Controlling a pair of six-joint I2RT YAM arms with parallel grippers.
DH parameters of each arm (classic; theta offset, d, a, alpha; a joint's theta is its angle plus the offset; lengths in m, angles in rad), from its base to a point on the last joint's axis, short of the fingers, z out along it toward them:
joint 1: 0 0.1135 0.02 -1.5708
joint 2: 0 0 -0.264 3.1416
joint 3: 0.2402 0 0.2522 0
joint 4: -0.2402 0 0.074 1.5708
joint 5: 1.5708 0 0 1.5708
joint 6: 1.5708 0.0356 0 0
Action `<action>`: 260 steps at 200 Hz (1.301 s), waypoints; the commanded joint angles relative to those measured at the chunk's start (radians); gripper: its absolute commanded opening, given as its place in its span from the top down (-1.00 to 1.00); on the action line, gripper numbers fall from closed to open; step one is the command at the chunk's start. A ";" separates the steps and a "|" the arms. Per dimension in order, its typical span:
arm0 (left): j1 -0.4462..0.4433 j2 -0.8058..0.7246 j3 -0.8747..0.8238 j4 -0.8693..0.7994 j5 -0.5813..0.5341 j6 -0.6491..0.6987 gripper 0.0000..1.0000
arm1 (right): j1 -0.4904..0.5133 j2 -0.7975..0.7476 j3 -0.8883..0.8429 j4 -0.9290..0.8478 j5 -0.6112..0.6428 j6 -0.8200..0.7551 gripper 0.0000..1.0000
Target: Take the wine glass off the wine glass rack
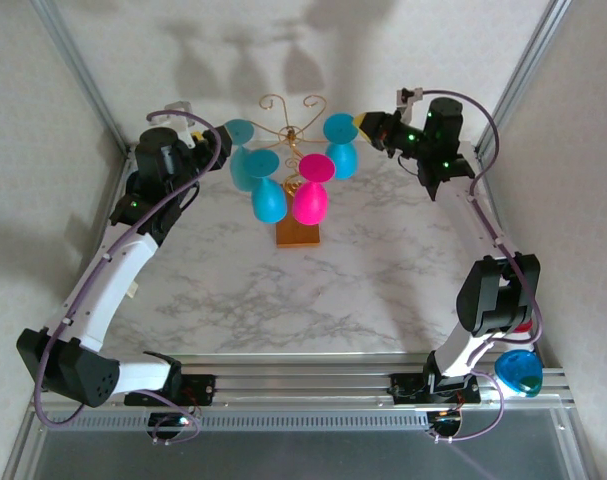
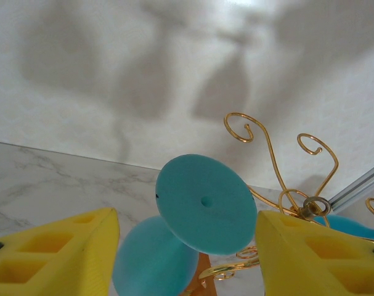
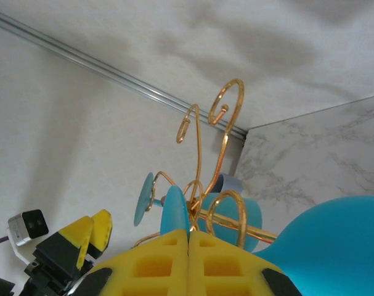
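Note:
The wine glass rack (image 1: 295, 112) is gold wire with scroll arms on an orange-brown wooden base (image 1: 298, 234). Several foam glasses hang upside down from it, teal ones and a pink one (image 1: 310, 203). My left gripper (image 1: 215, 133) is open at the left teal wine glass (image 1: 241, 132). In the left wrist view its yellow fingers (image 2: 63, 253) stand either side of that glass's round foot (image 2: 202, 203), without touching it. My right gripper (image 1: 364, 122) is shut at the foot of the right teal glass (image 1: 340, 128). Its tips (image 3: 190, 233) meet the foot's edge (image 3: 174, 209); I cannot tell if anything is pinched.
White walls with metal corner posts (image 1: 78, 70) close in behind and beside the rack. The marble tabletop (image 1: 303, 290) stretches in front of the base. A blue glass-like object (image 1: 520, 372) sits by the right arm's base.

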 commanded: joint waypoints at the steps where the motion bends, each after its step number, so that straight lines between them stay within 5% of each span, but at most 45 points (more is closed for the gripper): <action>1: -0.012 -0.020 -0.007 0.018 -0.007 -0.005 -0.19 | 0.004 -0.043 -0.007 0.030 -0.031 0.001 1.00; 260: -0.012 -0.023 -0.018 0.031 -0.002 -0.007 -0.19 | 0.058 0.128 0.195 0.059 -0.028 0.067 1.00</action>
